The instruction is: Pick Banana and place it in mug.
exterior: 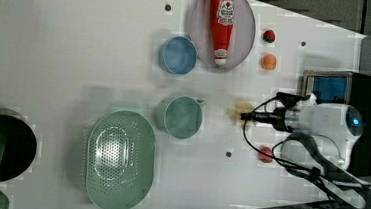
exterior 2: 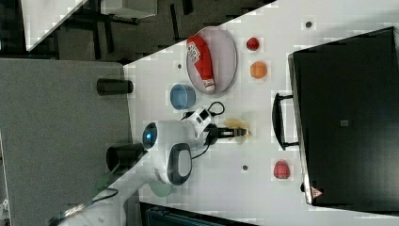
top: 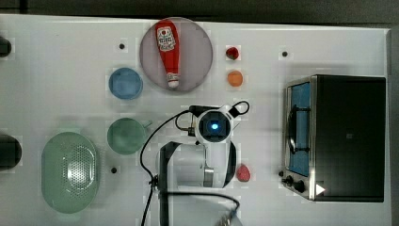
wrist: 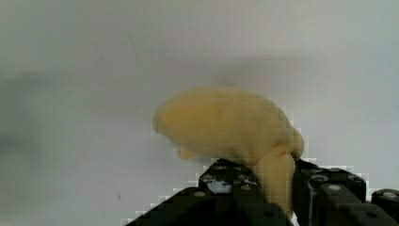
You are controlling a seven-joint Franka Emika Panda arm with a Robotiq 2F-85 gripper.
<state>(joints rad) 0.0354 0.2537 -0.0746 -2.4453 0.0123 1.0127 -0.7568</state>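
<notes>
The hand (wrist: 275, 188) is clamped on the narrow end of the banana (wrist: 226, 125), with the fat part sticking out past the fingers. In the left view the banana (exterior: 243, 110) sits low over the bench (exterior: 77, 51), near the mug (exterior: 182, 117), which is on its left. Since the grip looks to be near one end, lift slowly, keep the banana level, and center it over the mug's opening before letting go.

1 banana (exterior: 243, 108), 2 cups (top: 125, 83), 2 strawberries (top: 232, 52)
</notes>
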